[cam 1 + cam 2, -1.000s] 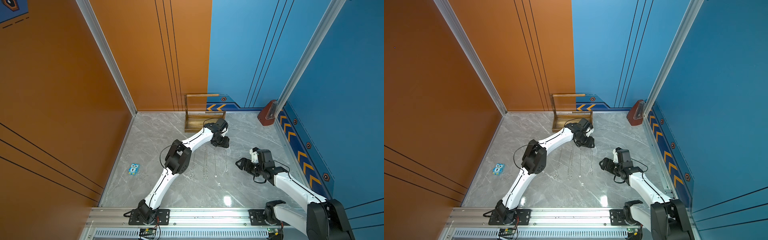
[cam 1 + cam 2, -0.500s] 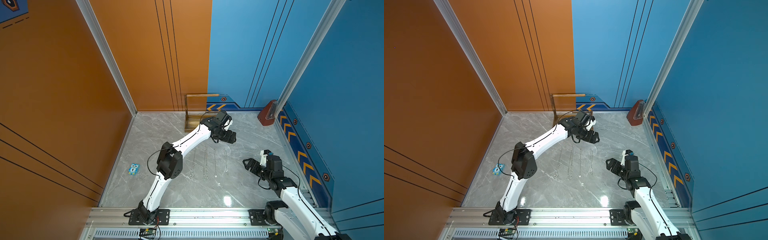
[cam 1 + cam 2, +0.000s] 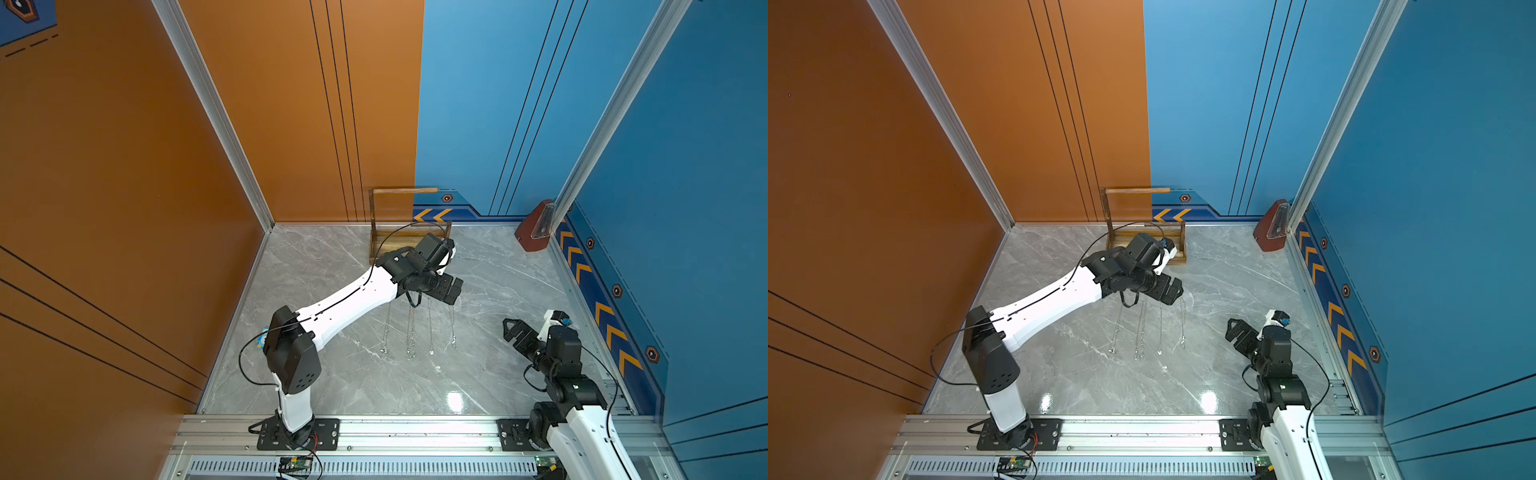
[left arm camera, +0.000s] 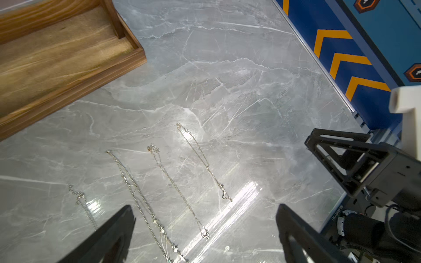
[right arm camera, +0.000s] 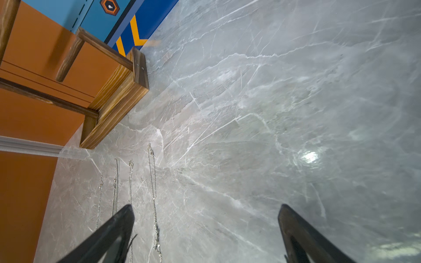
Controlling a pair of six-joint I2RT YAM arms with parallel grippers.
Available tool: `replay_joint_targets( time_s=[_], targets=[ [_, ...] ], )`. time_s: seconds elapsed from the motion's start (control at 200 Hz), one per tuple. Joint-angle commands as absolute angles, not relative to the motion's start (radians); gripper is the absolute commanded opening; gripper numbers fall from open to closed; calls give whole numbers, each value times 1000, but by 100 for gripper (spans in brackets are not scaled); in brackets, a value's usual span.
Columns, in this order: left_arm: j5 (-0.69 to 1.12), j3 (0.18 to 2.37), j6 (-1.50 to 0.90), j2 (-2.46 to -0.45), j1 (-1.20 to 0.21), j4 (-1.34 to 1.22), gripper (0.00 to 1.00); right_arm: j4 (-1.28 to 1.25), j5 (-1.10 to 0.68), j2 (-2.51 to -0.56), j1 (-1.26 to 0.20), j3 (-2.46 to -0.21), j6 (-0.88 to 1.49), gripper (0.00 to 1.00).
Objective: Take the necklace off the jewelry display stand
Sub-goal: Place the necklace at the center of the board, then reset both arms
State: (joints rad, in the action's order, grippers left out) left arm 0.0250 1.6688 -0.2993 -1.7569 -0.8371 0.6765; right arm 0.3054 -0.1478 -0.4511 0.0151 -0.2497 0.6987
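Jewelry display stand (image 3: 403, 190) upright at the back of the grey marble desk (image 3: 332, 382), against the wall where orange meets blue; visible in both top views; wooden tray base close up in the left wrist view.

Four necklaces (image 3: 410, 332) flat on the desk, stretched straight in a side-by-side row; just in front of the stand, apart from its tray.

Left arm (image 3: 353, 299) reaching across the desk to the row's far ends, near the stand; left jaws spread wide, pinching nothing, held above the necklaces (image 4: 200, 157).

Right arm (image 3: 557, 353) near the desk's right edge, well apart from the row; right jaws spread wide as well, pinching nothing, pointed toward the necklaces (image 5: 154, 193) and the stand (image 5: 118, 95).

Red-brown wedge (image 3: 534, 228) in the back right corner; small blue item (image 3: 262, 338) mostly hidden behind the left elbow.
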Motion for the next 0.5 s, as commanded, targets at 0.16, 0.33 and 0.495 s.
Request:
replay_joint_targets(
  time_s=[0.16,0.33,0.495],
  targets=[
    [-121,1389,-329,-1448,-754,545,99,458,17,-277,51,-223,768,100],
    [-202,1250,-334,-1264,-663,509,98,525,75,-163,63,-223,774,100],
    [-215,1127,-355,-1099,-536,463,98,552,142,-134,63,-255,733,100]
  ],
)
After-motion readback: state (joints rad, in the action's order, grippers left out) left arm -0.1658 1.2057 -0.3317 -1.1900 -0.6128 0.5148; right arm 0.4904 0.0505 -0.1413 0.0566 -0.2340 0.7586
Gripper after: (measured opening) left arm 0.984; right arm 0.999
